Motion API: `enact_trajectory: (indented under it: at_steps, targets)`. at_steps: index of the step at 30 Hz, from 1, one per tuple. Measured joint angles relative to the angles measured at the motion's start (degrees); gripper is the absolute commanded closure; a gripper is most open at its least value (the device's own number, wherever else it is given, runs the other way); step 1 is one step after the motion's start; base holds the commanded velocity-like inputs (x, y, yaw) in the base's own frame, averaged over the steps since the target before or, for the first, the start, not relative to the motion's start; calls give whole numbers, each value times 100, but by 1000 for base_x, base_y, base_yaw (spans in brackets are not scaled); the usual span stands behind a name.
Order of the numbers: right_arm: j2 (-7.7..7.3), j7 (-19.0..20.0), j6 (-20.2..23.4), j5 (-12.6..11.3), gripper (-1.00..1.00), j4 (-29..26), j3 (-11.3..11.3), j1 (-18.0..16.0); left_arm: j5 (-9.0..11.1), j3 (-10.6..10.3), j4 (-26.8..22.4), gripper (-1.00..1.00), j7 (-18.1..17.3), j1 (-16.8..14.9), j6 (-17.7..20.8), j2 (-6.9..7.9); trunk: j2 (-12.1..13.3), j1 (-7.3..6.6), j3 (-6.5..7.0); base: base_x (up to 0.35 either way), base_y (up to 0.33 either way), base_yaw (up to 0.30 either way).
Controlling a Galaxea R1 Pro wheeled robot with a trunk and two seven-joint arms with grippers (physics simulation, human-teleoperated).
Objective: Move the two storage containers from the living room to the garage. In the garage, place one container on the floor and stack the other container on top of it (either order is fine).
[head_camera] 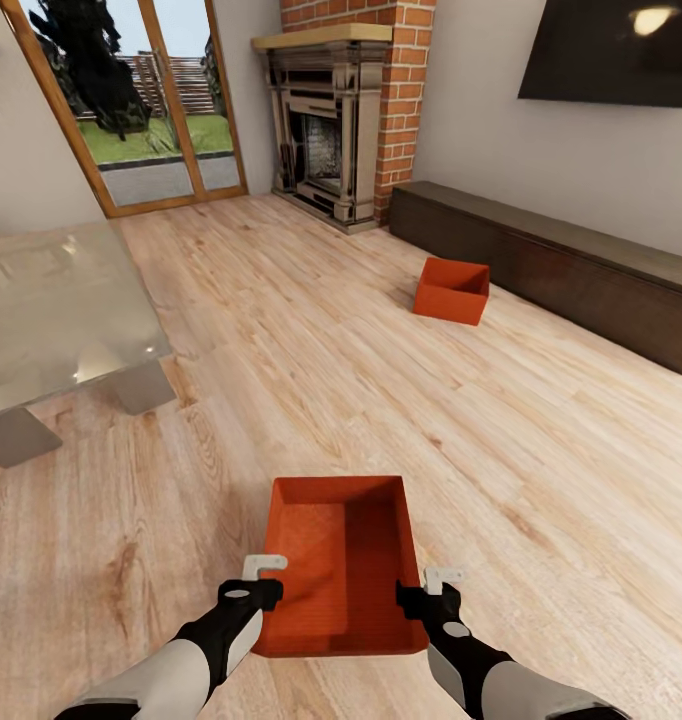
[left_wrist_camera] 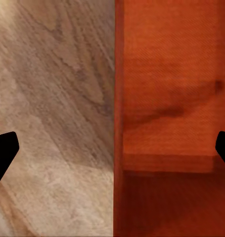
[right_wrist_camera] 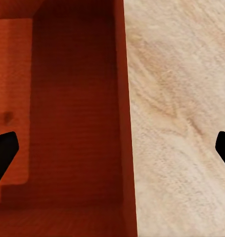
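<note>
Directly below the head camera, at 6 o'clock in its view, 1 storage container point(head_camera: 341, 560) lies open-side up on the light wood plank floor point(head_camera: 381, 380) of the living room. Its near edge is in view between the 2 arms reaching in from the bottom of the picture. The left pincer point(head_camera: 264, 575) sits at the container's left wall and the right pincer point(head_camera: 436, 588) at its right wall, each with a pale bracket showing above a black body.

From the left wrist view, the left pincer point(left_wrist_camera: 112, 148) is released: its 2 black fingertips point(left_wrist_camera: 3, 148) stand wide apart at the picture's edges, with the container's thin wall point(left_wrist_camera: 118, 118) running between them, floor on one side and the orange bottom on the other. From the right wrist view, the right pincer point(right_wrist_camera: 112, 148) is likewise released, straddling the opposite wall point(right_wrist_camera: 123, 118) the same way. Whether any finger touches the wall I cannot tell, since only the tips show.

A second storage container point(head_camera: 452, 290) rests on the floor toward 1 o'clock, well apart from the first, near the long dark low cabinet point(head_camera: 571, 265), whose near end is cut off at the right edge. A brick fireplace point(head_camera: 341, 110) stands at 12 o'clock, a black TV point(head_camera: 611, 50) at 2 o'clock is cropped by the frame, and a glossy bench point(head_camera: 56, 310) at 9 o'clock is partly cut off.
</note>
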Motion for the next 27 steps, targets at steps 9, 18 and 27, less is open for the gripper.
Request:
enact_trajectory:
  at_steps: [9,18,27]
  targets:
    - [0,1,0,15,-100,1,-2,0,0,0,3,-100,28,1,-186,0,-159,87,-71,0,0,0]
    - [-9,3,-1,31,-100,0,17,0,1,0,4,-100,28,1,-191,0,-481,264,-215,0,0,0]
    - [-18,51,-10,69,-100,0,40,0,1,3,4,-100,30,1,-191,-7,-481,264,-215,0,0,0]
